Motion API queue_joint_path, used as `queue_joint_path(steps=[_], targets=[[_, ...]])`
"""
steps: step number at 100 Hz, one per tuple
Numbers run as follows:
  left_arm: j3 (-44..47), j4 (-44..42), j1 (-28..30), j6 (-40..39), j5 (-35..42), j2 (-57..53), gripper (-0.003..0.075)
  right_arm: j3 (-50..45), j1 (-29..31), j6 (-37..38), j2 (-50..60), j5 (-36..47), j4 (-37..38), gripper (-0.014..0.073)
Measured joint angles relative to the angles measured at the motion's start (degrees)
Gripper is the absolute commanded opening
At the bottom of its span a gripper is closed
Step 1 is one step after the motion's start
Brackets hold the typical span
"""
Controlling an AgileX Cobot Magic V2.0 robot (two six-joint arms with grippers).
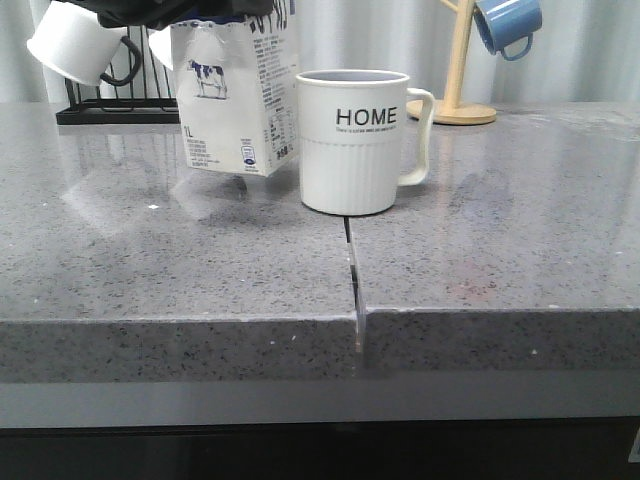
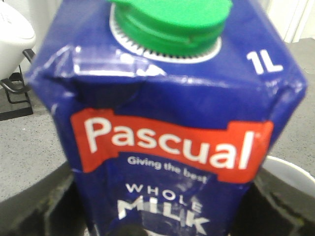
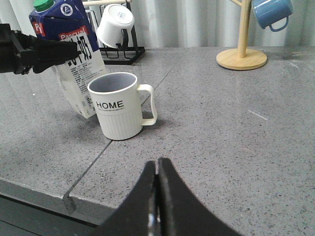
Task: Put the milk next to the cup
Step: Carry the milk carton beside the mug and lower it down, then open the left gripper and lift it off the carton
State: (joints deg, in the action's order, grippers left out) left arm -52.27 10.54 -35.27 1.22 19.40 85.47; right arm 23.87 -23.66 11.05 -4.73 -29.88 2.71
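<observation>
Milk hung tilted just behind and left of the cup.
I had the left gripper clamped on the carton's upper body, base seemingly just clear of the counter, ready to lower; my right gripper sat closed and empty, well clear.

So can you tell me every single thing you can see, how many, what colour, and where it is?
Milk carton: one, white with dark blue top and green cap, tilted, held just left of the HOME mug.
HOME mug: one, white, black letters, middle of the counter.
Small mug: one plainly seen, white with black handle, on the black rack at back left.
Blue mug: one, hanging on the wooden mug stand at back right.
Counter: one, grey speckled stone.
Left gripper: black, shut on the carton.
Right gripper: black, shut, empty, in front of the mug.
</observation>
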Motion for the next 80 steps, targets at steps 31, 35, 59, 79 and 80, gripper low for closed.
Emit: queue_joint_path(steps=[31, 35, 59, 79, 80], targets=[[0.00, 0.14, 0.00, 0.00, -0.01, 2.05, 0.0240, 0.00, 0.00, 0.00, 0.00, 0.00, 0.00, -0.0070], [0.00, 0.14, 0.00, 0.00, -0.10, 2.18, 0.0275, 0.00, 0.00, 0.00, 0.00, 0.00, 0.00, -0.0070], [0.00, 0.14, 0.00, 0.00, 0.17, 2.18, 0.0637, 0.00, 0.00, 0.00, 0.00, 0.00, 0.00, -0.0070], [0.00, 0.14, 0.00, 0.00, -0.70, 1.59, 0.0638, 0.00, 0.00, 0.00, 0.00, 0.00, 0.00, -0.0070], [0.00, 0.14, 0.00, 0.10, -0.87, 1.33, 0.0638, 0.00, 0.00, 0.00, 0.00, 0.00, 0.00, -0.0070]])
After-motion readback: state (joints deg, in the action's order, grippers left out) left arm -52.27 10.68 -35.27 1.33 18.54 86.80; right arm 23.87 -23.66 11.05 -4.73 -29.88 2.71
